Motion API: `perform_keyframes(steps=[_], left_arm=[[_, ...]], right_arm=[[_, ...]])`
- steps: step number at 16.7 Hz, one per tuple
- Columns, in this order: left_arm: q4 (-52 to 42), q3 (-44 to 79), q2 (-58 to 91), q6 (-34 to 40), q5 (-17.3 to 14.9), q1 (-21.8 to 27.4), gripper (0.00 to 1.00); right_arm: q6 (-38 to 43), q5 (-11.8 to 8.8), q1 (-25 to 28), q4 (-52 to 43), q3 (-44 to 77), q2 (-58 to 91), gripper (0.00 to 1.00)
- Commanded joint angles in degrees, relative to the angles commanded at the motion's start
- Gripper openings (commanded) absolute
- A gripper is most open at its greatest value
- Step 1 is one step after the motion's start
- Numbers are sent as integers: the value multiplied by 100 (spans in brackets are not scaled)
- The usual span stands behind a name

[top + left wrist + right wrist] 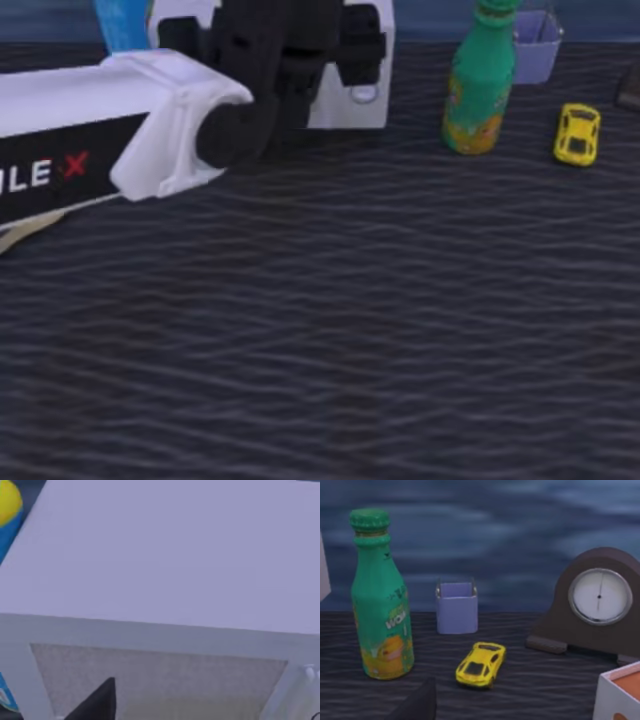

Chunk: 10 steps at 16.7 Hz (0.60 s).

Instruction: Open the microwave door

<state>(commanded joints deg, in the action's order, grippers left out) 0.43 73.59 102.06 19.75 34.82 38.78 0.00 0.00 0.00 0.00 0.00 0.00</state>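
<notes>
1. Top view: our left gripper [300,50] reaches over the small white-grey microwave [365,100] at the dark worktop's [320,330] far edge; whether it is clenched, we cannot tell.
2. Left wrist view: the flat light-grey microwave door with speckled mesh window [160,680] sits flush, closed.
3. Right wrist view: a green plastic bottle [380,600], yellow toy car [481,664], brown mantel clock [592,605].

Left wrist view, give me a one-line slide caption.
Left claw's dark fingertip hovers close before the microwave door, its speckled mesh window facing the camera.

The left arm [110,140] is reaching across the table's far left, its gripper [285,60] pointing away; the right arm is lying outside the top view.
</notes>
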Motion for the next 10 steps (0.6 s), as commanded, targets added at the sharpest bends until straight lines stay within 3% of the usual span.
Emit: perform_keyframes(steps=[4, 10], left_arm=[[-80, 525, 843, 117, 294, 331, 100], [-80, 551, 905, 112, 294, 322, 100]], right_arm=[[0, 0, 0, 0, 0, 0, 100], [0, 0, 0, 0, 0, 0, 100]])
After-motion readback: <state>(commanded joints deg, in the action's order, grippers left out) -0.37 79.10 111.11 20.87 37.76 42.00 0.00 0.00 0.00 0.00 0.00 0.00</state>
